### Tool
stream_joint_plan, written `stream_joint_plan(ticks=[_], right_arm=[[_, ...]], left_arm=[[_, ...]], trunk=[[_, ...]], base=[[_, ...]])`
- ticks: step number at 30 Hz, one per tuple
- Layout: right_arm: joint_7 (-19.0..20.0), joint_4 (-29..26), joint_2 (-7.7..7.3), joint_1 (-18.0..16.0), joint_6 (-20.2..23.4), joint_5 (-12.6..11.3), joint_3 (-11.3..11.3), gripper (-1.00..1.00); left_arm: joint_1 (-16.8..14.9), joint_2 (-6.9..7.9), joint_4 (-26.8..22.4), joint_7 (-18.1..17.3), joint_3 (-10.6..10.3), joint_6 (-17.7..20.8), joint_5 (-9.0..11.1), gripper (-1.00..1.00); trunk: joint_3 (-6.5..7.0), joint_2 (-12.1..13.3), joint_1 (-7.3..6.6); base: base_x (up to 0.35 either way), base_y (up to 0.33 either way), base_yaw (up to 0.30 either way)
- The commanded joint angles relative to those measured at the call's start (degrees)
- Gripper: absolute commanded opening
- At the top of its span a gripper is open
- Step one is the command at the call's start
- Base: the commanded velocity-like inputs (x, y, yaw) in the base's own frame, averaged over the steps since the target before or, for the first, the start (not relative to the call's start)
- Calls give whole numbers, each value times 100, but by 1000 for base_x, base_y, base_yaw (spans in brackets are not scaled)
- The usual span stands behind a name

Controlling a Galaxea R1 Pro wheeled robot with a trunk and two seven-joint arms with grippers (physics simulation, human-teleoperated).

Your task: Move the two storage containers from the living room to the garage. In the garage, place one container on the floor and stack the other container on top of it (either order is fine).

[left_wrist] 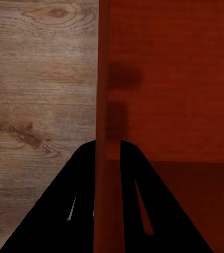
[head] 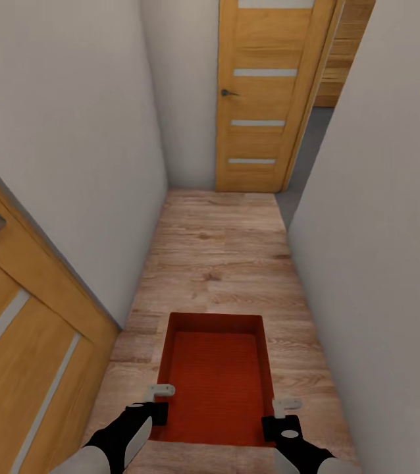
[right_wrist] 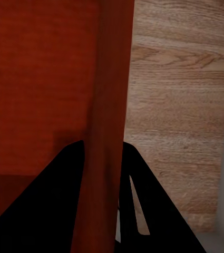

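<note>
Carrying one orange-red storage container (head: 215, 378) down a narrow hallway over wood planks (head: 223, 257). Left claw (head: 159, 401) and right claw (head: 282, 416) each pinched shut on an opposite side wall, likely keeping it level toward the door (head: 262, 99) ahead.

The robot's left gripper (head: 159, 401) and right gripper (head: 281, 413) had matte black bodies capped by pale grey fingertip blocks. Behind each gripper, black wrists widened into rounded light-grey forearm shells.
</note>
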Motion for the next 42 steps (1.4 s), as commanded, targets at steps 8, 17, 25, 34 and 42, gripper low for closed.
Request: stream_joint_plan(ticks=[8, 17, 25, 34, 42], right_arm=[[-16, -9, -104, -3, -2, -116, -51, -100], [-16, -9, -104, -3, -2, -116, -51, -100], [-16, -6, -105, -3, -2, -116, -51, -100], [-9, -11, -104, -3, -2, -116, -43, -100], [-16, -12, -101, -3, -2, -116, -44, -100]], left_arm=[[-1, 12, -25, 71, -194, 24, 122, -100], [-1, 12, -22, 71, -194, 27, 122, -100], [0, 12, -21, 71, -194, 24, 119, -100], [-1, 12, -17, 71, -194, 23, 114, -100], [-2, 12, -16, 71, -194, 24, 113, -100]], trunk=[[-8, -9, 6], [-8, -9, 6], [-8, -9, 6], [-8, -9, 6], [-8, -9, 6]], base=[[334, 0, 0], [334, 0, 0], [334, 0, 0], [334, 0, 0], [334, 0, -157]])
